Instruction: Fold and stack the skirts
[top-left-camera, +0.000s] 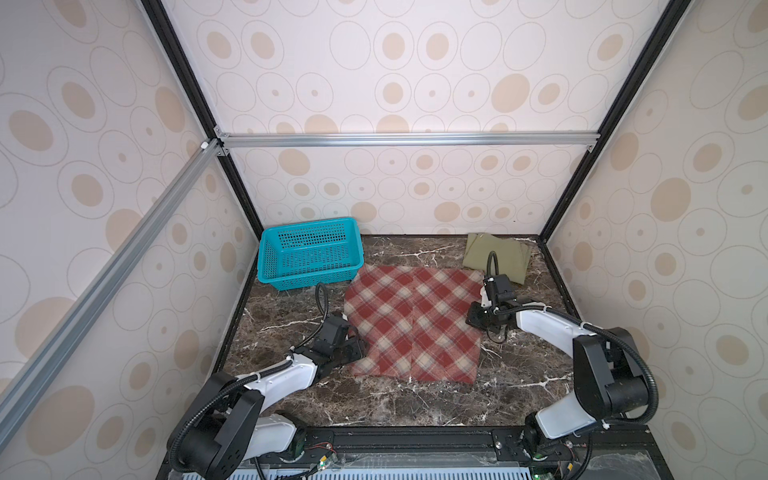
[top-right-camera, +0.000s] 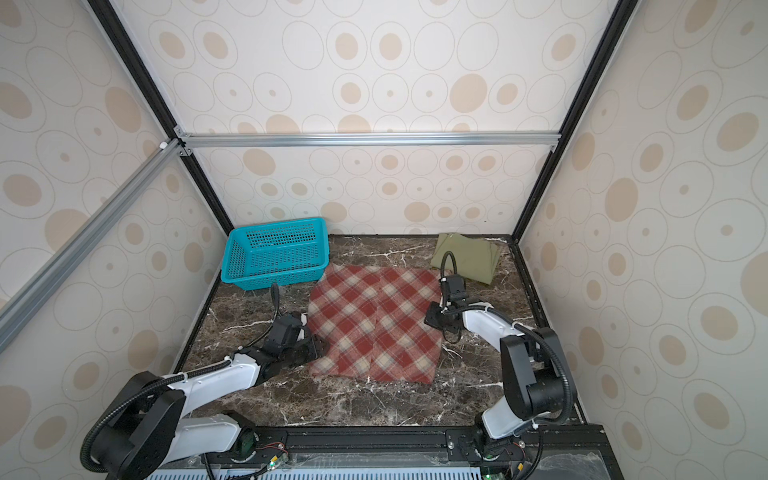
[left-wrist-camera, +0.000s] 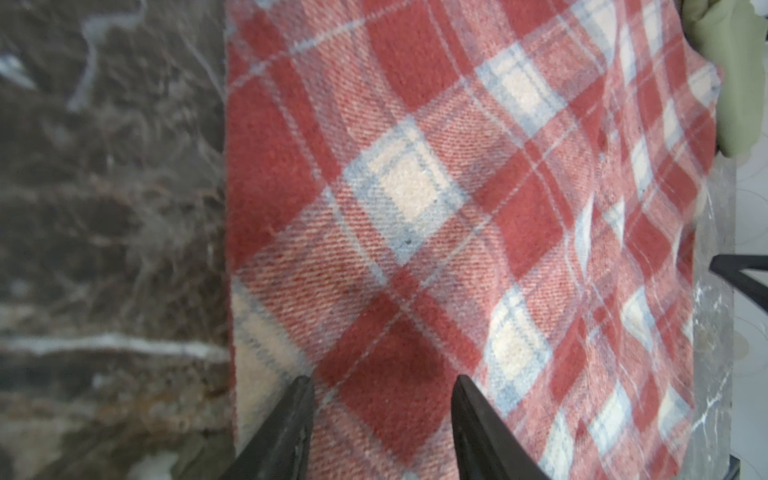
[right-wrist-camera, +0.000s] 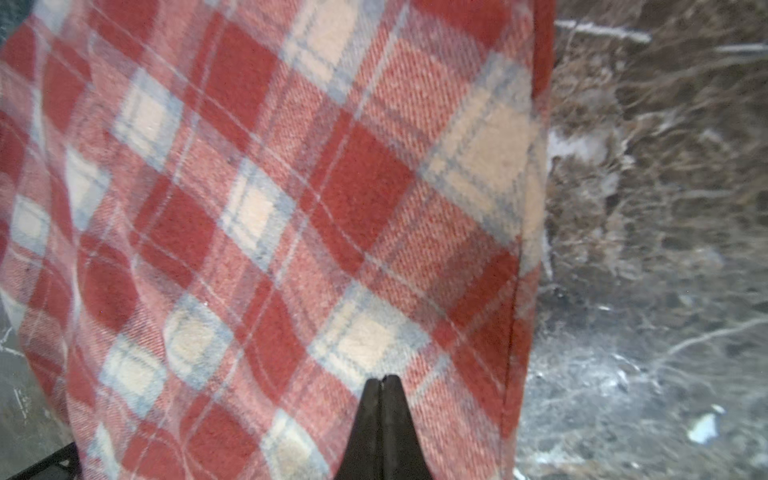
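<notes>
the plaid skirt (top-left-camera: 415, 324) lies spread flat at the middle of the desk (top-left-camera: 415, 403). the olive skirt (top-left-camera: 496, 255) sits folded in the far right corner. the left tool (left-wrist-camera: 382, 386) stands with jaws about half apart over the plaid skirt's left edge and holds nothing. the right tool (right-wrist-camera: 382, 380) is fully closed over the right edge — no cloth shows between its tips.

hazards, judged from this layout:
- a left pinch that takes only the top layer would split the layers and give a crooked fold.
- the closed right tool cannot grasp. if only one side lifts, the woolly cloth would likely drag and skew across the desk.
- the plaid skirt's far edge lies just beside the basket (top-left-camera: 309, 253) and near the olive skirt — a pull toward the far edge could snag the one or rumple the other.
</notes>
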